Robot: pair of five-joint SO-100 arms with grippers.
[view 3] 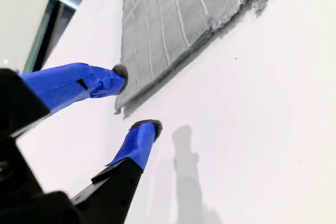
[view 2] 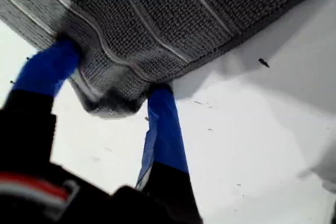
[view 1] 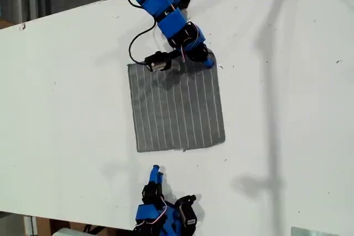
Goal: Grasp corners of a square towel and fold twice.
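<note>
Mid-table (view 1: 66, 109), towel (view 1: 177, 109) spread flat and unfolded, stripes running from the exterior view's top to its bottom. Lying slightly askew, with all edges on the white surface except at one corner.

At the towel's top-right corner in the exterior view, my first gripper (view 1: 206, 59), reaching down from the top of that view. Closed on that far corner (view 2: 110, 100): seen close up, grey cloth (view 2: 157, 14) bunched and pinched between the two blue fingers (view 2: 165, 124), with my first gripper (view 2: 113, 77) clamping a small fold whose tip pokes out past the jaws. Rest of the towel fanning away from the pinch, with a shadow under the raised edge. Black cable (view 1: 135, 42) looping beside this arm, above the towel's top edge in the exterior view.

Below the towel in the exterior view, my second gripper (view 1: 156, 171), near the bottom edge but apart from it. Jaws spread, nothing between them: seen close up, my second gripper (view 3: 135, 98) over bare table, with the near corner (view 3: 121, 109) of the towel (view 3: 168, 14) just beyond the tips. No contact with the upper tip. Small frayed tuft (view 3: 260, 3) sticking out along the same edge.
</note>
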